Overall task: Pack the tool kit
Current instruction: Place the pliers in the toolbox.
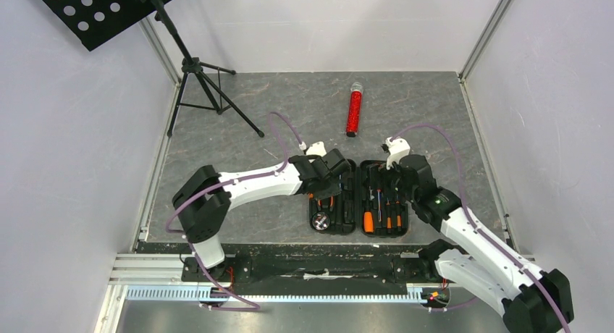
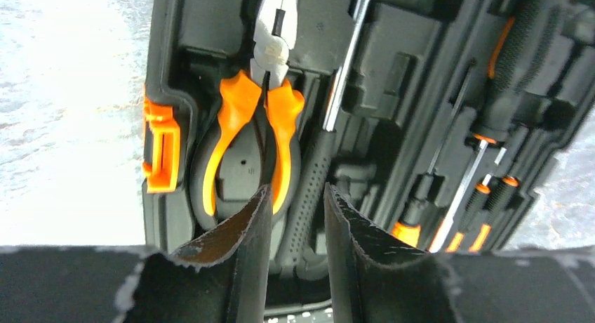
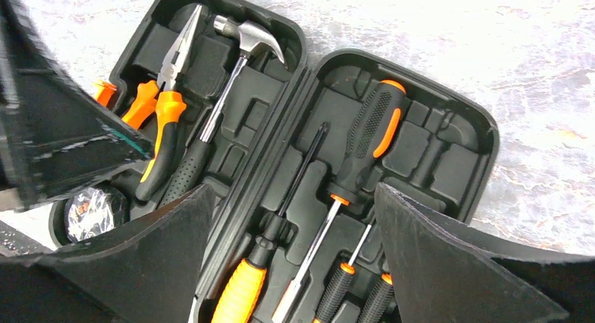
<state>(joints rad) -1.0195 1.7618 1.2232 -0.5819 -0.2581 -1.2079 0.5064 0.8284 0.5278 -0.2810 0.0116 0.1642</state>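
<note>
The case (image 1: 357,203) lies open and flat just beyond the arm bases, both halves facing up so that every slot can be reached from above. At its near end a shiny round item (image 3: 88,211) sits in the left half. The orange-handled screwdrivers (image 3: 238,295) are in the right half, bedded in their grooves.

Mid-case, the pliers (image 2: 242,105) and hammer (image 3: 217,112) lie side by side in the left half, with the latch (image 2: 161,147) on that half's outer edge. A larger screwdriver (image 3: 372,133) fills the right half.

The left gripper (image 2: 297,196) hangs low over the left half. Its fingers (image 2: 238,267) are a little apart and straddle the line of the hammer handle, probably to seat it. I cannot tell whether they pinch it. The right gripper (image 3: 293,189) hovers above the right half, spread wide and empty, likely standing by to fold the lid.

Several slots at the case's far end look unfilled. Past the case lies a red tube (image 1: 354,110). Further off, to the far left, stands a tripod (image 1: 206,87).
</note>
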